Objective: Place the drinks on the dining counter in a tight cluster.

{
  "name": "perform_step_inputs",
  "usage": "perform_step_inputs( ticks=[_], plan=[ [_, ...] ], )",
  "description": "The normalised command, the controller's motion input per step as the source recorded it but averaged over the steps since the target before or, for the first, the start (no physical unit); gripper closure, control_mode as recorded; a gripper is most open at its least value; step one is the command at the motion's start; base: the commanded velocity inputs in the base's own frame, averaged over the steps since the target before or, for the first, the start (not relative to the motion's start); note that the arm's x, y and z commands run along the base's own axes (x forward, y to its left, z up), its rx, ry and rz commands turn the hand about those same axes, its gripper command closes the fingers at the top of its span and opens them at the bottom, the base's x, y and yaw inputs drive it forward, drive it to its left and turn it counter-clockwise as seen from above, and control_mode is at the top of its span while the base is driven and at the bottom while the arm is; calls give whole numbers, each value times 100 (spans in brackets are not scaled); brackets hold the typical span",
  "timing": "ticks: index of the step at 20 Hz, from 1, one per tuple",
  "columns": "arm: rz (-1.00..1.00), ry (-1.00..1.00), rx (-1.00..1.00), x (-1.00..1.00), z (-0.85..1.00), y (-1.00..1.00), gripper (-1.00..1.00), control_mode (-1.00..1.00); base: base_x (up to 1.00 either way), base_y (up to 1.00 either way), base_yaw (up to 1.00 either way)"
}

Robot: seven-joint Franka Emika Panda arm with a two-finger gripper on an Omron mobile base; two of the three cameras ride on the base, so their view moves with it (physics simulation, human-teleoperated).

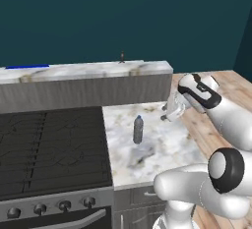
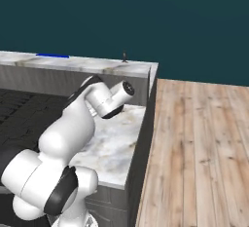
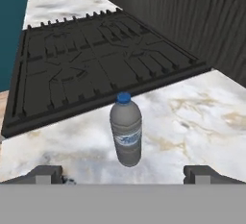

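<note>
From the left base view, my gripper [image 1: 169, 111] hangs over the far right part of the marble worktop [image 1: 162, 147], fingers spread wide and holding nothing. The water bottle [image 1: 138, 129] stands upright on that worktop, to the left of my hand and a little nearer, clear of the fingers. It is a slim grey-clear cylinder with a small cap. Left of it lies the black stove [image 1: 51, 147], its grate ridged, with round knobs along the near edge. Beyond the worktop rises the dining counter [image 1: 88, 71], a white-grey veined slab on grey ribbed panels. A tiny dark bottle [image 1: 122, 56] stands on its far side, well apart from my hand.

From the right base view, my white arm covers much of the worktop [image 2: 114, 145], and I cannot make out the fingers here. The dining counter [image 2: 82, 64] runs across behind it, and the tiny bottle [image 2: 124, 57] stands on top near its right end. A plank wood floor [image 2: 194, 148] spreads to the right.

In the hand view, my two dark fingertips [image 3: 45, 174] sit far apart, released and touching nothing. The water bottle [image 3: 126, 130] stands between them but farther off, upright, with a blue cap and a pale label around its middle. It rests on glossy veined marble, just short of the stove [image 3: 101, 59].
</note>
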Motion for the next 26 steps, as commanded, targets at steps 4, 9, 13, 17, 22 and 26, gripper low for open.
perform_step_inputs(
  ticks=[4, 9, 13, 17, 22, 26],
  plan=[
    [9, -5, 15, 0, -1, 4, -100, -100, 0, 0, 0],
    [14, 1, 2, 0, 0, 4, -100, -100, 0, 0, 0],
    [5, 9, 0, 2, -4, 2, -100, -100, 0, 0, 0],
    [2, 13, 0, 14, -16, 0, -100, -100, 0, 0, 0],
    [0, 3, 0, 9, -34, 4, -100, -100, 0, 0, 0],
    [0, 0, 0, 1, -25, 8, -100, -100, 0, 0, 0]
  ],
)
